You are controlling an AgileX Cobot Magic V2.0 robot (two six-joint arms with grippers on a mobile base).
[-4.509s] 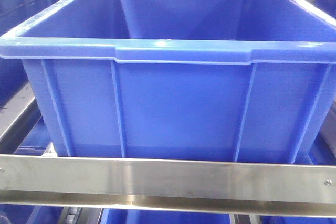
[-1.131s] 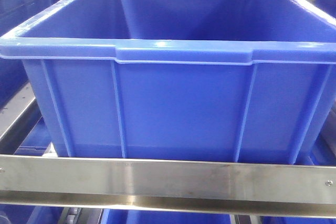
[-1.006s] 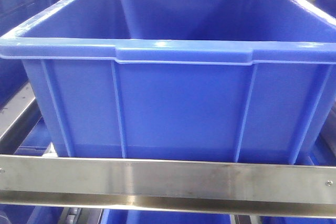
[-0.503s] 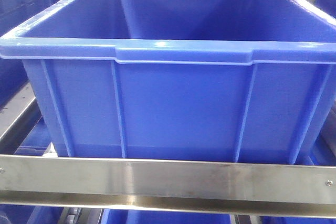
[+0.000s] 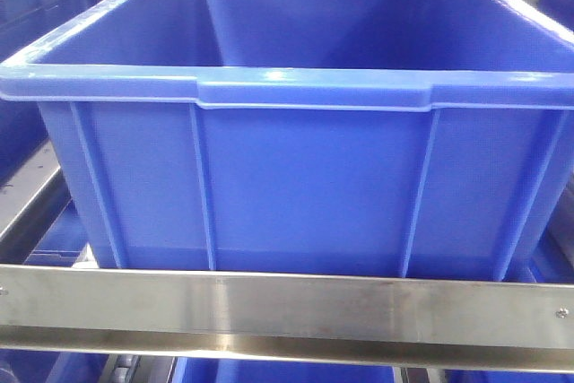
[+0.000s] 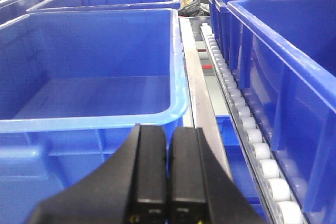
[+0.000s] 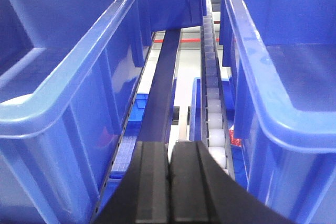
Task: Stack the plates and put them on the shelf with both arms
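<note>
Brushed-steel shelf (image 5: 287, 307) | glossy blue crate (image 5: 296, 186) (ribbed) | both tools pressed closed

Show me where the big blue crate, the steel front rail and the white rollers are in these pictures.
big blue crate (image 5: 305, 190): front-facing view, middle of its ribbed front wall.
steel front rail (image 5: 287, 307): front-facing view, flat brushed face below the crate.
white rollers (image 6: 261, 148): left wrist view, on one roller in the row between crates.

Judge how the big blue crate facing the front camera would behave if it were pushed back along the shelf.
The blue crate would probably slide as one stiff piece: its walls carry moulded ribs and a thick rolled rim. Nothing shows in the part of its inside that is visible, so it is likely light for its size. White rollers run beside the crates; if it sits on such rollers it could move easily, though that contact is hidden.
</note>
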